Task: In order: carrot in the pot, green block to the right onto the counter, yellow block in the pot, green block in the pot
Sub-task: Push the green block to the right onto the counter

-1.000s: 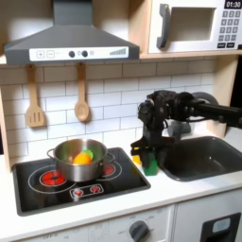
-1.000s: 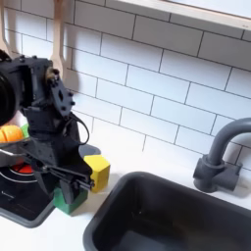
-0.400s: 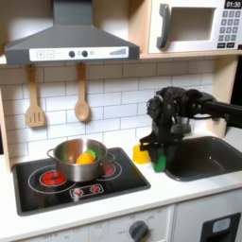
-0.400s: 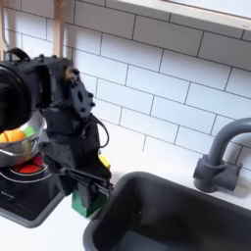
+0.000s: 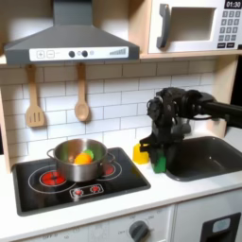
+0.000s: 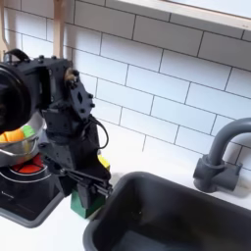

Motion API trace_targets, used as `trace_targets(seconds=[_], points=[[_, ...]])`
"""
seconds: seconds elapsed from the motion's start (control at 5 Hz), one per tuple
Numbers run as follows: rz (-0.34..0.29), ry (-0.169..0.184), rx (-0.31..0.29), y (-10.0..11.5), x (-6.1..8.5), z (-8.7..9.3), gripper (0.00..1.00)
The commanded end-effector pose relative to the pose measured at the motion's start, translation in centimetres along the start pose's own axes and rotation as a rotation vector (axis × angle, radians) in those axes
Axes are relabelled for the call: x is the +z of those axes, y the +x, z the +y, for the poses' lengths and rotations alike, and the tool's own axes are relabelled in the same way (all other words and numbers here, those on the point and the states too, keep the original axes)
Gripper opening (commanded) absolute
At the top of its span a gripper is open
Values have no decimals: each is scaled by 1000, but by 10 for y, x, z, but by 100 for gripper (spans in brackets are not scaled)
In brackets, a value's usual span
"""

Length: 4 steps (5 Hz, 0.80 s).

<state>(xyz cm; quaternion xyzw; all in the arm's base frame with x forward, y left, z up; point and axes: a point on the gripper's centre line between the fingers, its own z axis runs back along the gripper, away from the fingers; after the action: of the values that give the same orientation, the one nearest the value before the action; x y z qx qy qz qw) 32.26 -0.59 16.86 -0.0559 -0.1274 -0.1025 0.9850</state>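
We've got the carrot (image 5: 83, 158) lying inside the pot (image 5: 66, 166), which sits on the stovetop's (image 5: 57, 189) left burner in the first exterior view; in the second exterior view its orange body pokes out at the left edge. So by our reading the first step is done, and we're in the push.

Our tool (image 6: 86, 193) is down low on the bench (image 6: 137, 147), right at the near corner of the sink (image 6: 186, 211). The green block (image 6: 84, 202) sits directly under the fingertips in the second exterior view, touching them, off the black stovetop and on the pale surface beside the sink rim. We cannot tell whether the fingers are closed on the block or just pressing against it; the black arm body hides the gap.

The yellow block (image 5: 141, 151) is just beside the tool on the first exterior view's left, towards the pot; in the second exterior view only a sliver of yellow shows behind the arm.

The relation that matters now: the yellow block lies between our tool and the pot, close to the tool, and the pot is well apart, further to the first exterior view's left. We judge the next move calls for lifting clear of the green block and shifting a short way left.

Writing: the microwave (image 5: 194, 26) display reads "01:30".
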Motion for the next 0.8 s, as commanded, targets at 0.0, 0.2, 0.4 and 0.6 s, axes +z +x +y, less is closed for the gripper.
trace_targets(seconds=[0.0, 0.2, 0.4, 0.6], points=[[19, 0, 5, -3, 0, 3, 100], [-7, 11, 24, 4, 10, 10, 100], [-34, 28, 39, 14, 18, 20, 100], [-42, 49, 41, 24, 21, 24, 100]])
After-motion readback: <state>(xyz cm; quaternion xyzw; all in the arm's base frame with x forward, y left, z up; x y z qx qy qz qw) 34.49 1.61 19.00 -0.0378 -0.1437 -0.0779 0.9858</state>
